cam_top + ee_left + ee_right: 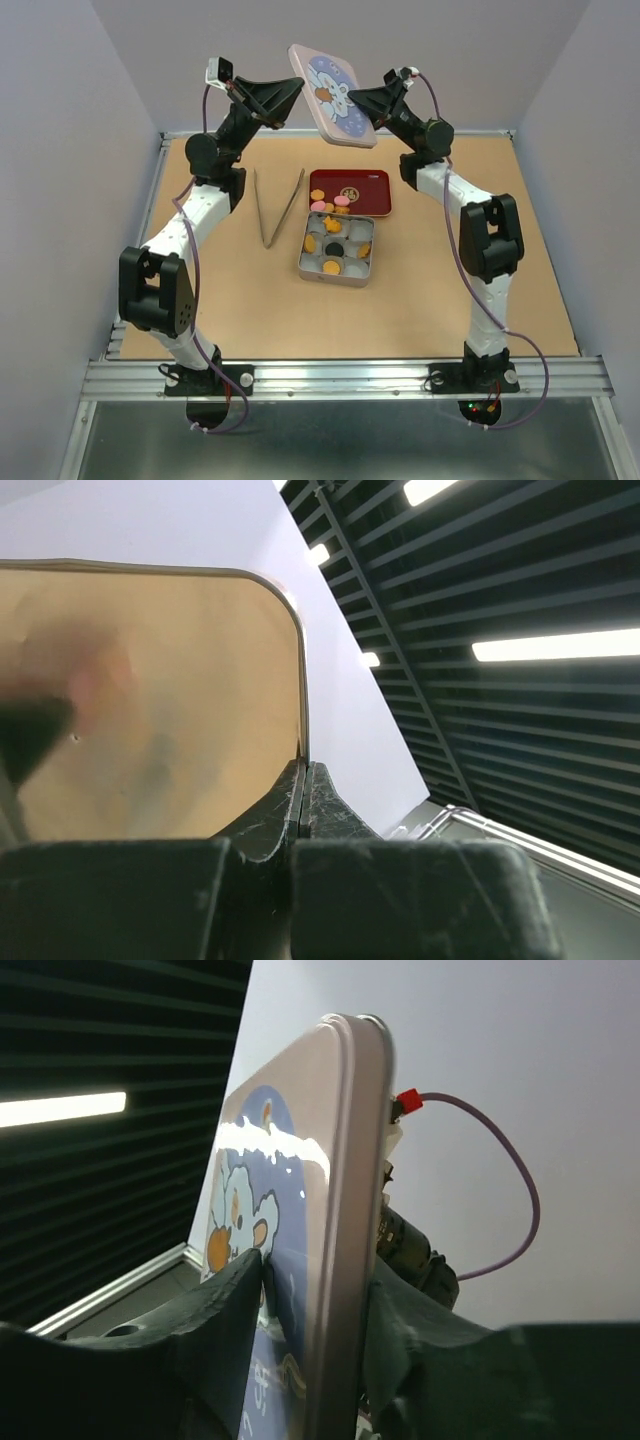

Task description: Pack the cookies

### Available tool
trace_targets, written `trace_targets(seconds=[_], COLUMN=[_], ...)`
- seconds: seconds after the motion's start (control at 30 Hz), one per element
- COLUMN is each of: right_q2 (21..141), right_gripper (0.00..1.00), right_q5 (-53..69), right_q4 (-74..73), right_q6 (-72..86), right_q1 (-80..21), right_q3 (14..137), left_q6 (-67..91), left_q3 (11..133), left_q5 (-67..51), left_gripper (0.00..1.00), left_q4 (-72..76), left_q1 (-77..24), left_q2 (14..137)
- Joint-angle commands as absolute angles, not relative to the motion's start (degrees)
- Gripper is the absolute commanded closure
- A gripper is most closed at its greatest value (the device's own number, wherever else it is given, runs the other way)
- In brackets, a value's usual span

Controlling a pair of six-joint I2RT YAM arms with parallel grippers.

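the lid (330, 95) hangs tilted between the left fingers (283, 93) and the right fingers (362, 100), blocking the gap between them. below the fingers and nearer the bases, the tin (333, 278) and tray (372, 190) sit just beside each other, tongs (280, 210) just left of them. bare surface (430, 300) spreads outward past both sets of fingers, open from above.
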State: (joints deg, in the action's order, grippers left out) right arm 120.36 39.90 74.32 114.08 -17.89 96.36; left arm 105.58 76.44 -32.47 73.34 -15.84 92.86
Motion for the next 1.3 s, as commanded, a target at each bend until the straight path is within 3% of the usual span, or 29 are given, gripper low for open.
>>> trace_targets(seconds=[0.0, 0.03, 0.17, 0.27, 0.3, 0.33, 0.5, 0.87, 1.03, 1.1, 1.23, 1.27], right_q2=[118.3, 118.0, 117.1, 116.5, 116.1, 116.0, 115.4, 111.2, 101.4, 96.4, 81.0, 75.1], right_gripper=[0.58, 0.68, 0.84, 0.93, 0.98, 0.99, 1.0, 1.0, 1.0, 1.0, 0.99, 1.0], right_q5=[41.3, 41.6, 41.7, 42.0, 41.9, 41.8, 39.3, 37.2, 42.3, 46.5, 46.9, 43.2], right_q4=[104.2, 104.2, 104.2, 104.2, 104.2, 104.2, 104.2, 104.1, 101.4, 90.7, 59.6, 45.1], right_q6=[128.0, 127.9, 127.9, 128.0, 128.1, 128.1, 130.2, 128.4, 119.8, 112.8, 82.8, 77.8], right_q1=[-18.8, -18.7, -18.7, -18.7, -18.7, -18.7, -16.7, -8.6, -3.6, -2.4, -1.7, -1.8], right_q3=[98.6, 98.5, 96.9, 96.2, 95.6, 95.5, 93.1, 86.8, 72.3, 65.1, 51.7, 49.2], left_q6=[104.5, 104.5, 105.6, 106.3, 107.5, 108.2, 110.5, 109.4, 109.2, 108.7, 91.4, 72.0], left_q3=[76.3, 75.9, 75.1, 73.5, 73.0, 72.4, 69.2, 58.6, 52.1, 50.5, 48.1, 49.4], left_q5=[-31.6, -31.6, -32.1, -32.0, -32.1, -33.0, -36.4, -42.6, -45.7, -48.3, -54.7, -54.0], left_gripper=[1.0, 1.0, 1.0, 0.75, 0.53, 0.45, 0.3, 0.23, 0.23, 0.23, 0.26, 0.26], left_q4=[119.8, 119.9, 119.9, 119.9, 119.8, 119.6, 119.8, 119.6, 119.4, 118.3, 96.1, 68.5], left_q1=[-16.3, -16.3, -16.3, -16.0, -15.9, -15.9, -15.0, -10.7, -6.5, -4.8, -2.0, -2.1], left_q2=[92.1, 92.1, 92.4, 92.7, 93.0, 93.8, 93.5, 89.3, 86.2, 84.5, 76.3, 70.6])
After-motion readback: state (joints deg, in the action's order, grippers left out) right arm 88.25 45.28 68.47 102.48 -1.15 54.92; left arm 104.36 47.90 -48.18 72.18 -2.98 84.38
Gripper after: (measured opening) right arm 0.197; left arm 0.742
